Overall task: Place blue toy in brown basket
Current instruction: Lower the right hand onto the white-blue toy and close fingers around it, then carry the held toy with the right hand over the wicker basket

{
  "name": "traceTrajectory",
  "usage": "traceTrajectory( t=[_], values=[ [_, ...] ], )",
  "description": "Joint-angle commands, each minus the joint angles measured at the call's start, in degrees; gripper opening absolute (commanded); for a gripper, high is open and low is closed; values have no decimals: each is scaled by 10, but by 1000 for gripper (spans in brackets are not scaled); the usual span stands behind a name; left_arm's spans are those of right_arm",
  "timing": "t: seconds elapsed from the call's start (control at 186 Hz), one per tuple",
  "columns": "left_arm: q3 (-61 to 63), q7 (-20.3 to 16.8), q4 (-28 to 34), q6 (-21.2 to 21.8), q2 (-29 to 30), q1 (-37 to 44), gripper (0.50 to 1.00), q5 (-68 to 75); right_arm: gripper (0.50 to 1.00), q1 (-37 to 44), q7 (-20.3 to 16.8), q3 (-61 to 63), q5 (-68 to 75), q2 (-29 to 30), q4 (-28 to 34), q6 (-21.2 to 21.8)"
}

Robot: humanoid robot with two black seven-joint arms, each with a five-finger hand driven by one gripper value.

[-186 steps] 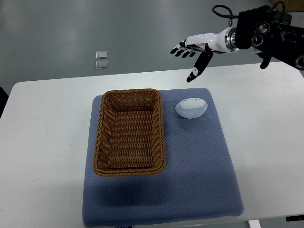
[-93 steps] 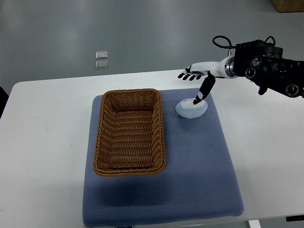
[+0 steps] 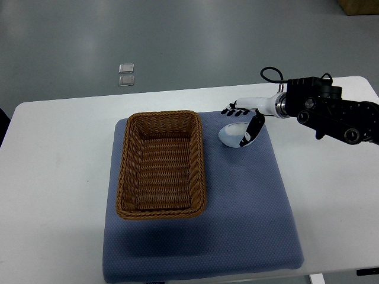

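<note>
1 right robot hand [image 3: 244, 118] lowering over blue toy [image 3: 234, 134], brown basket [image 3: 161, 164] beside, blue mat [image 3: 237, 207] beneath

Covering the toy's [image 3: 232, 135] far and right sides with the right hand [image 3: 244, 118], leaving grip contact impossible to judge. Running off the frame's right edge at the forearm [image 3: 337, 112]. Showing the mat's [image 3: 201, 248] near edge at the bottom.

Brown woven wicker basket [image 3: 161, 164], centre frame: rough, ribbed; blue-grey cloth mat [image 3: 237, 213]: matt, dimpled; pale blue egg-shaped toy [image 3: 232, 134]: smooth; white table [image 3: 53, 183]: smooth, matt.
</note>
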Motion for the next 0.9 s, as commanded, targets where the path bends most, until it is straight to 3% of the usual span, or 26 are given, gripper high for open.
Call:
traceTrajectory(
  t=[0.0, 0.231, 0.28, 0.355, 0.42, 0.565, 0.635, 0.893],
  values=[
    [-1, 0, 1, 0, 0, 1, 1000, 0, 926, -9, 5, 0, -11, 5, -6, -5],
    [-1, 0, 0, 0, 0, 5, 1000, 0, 901, -21, 6, 0, -16, 10, -9, -15],
    [-1, 0, 0, 0, 0, 6, 1000, 0, 858, -22, 7, 0, -21, 10, -9, -16],
    [-1, 0, 0, 0, 0, 7, 1000, 0, 727, -23, 17, -1, -40, 12, -11, -17],
    [-1, 0, 0, 0, 0, 7, 1000, 0, 654, -25, 20, -2, -54, 13, -18, -17],
    [-1, 0, 1, 0, 0, 7, 1000, 0, 570, -27, 20, -2, -60, 12, -21, -17],
    [-2, 0, 1, 0, 0, 8, 1000, 0, 507, -23, 21, -1, -60, 11, -21, -15],
    [-2, 0, 1, 1, 0, 8, 1000, 0, 500, 18, 21, 0, -51, -2, -12, -8]
  ],
)
